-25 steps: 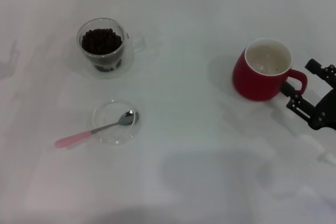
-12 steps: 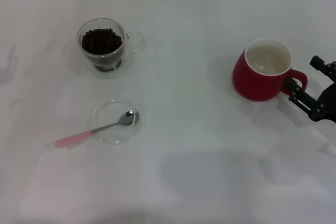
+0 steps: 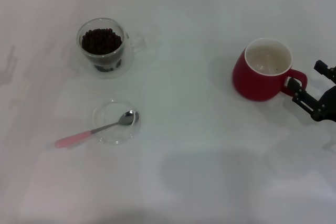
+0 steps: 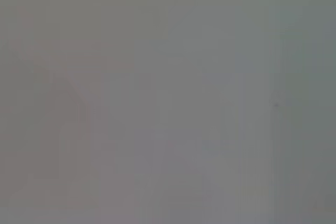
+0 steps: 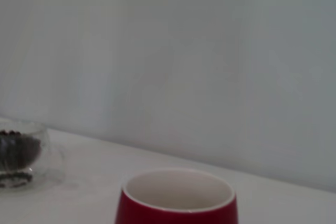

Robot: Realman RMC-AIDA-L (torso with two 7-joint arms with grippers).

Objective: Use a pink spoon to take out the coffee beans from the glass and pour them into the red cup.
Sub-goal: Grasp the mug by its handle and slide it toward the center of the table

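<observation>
Your right gripper point(image 3: 311, 88) sits beside the glossy red ceramic cup's point(image 3: 261, 70) loop handle, fingers spread, gripping nothing, likely to steady it | pink-handled metal spoon point(image 3: 97, 129) propped in shallow glass dish point(image 3: 102, 113), reachable | clear glass mug point(image 3: 103, 48) holds dark coffee beans point(image 3: 101, 40) | left gripper unseen.

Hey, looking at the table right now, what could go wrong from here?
The right gripper sits right beside the red cup's handle, so a bump might shift or tip it. The pink spoon rests with its bowl in a shallow glass dish; lifting it could drag the dish. The glass is heaped with coffee beans, so scooping may spill some.
</observation>
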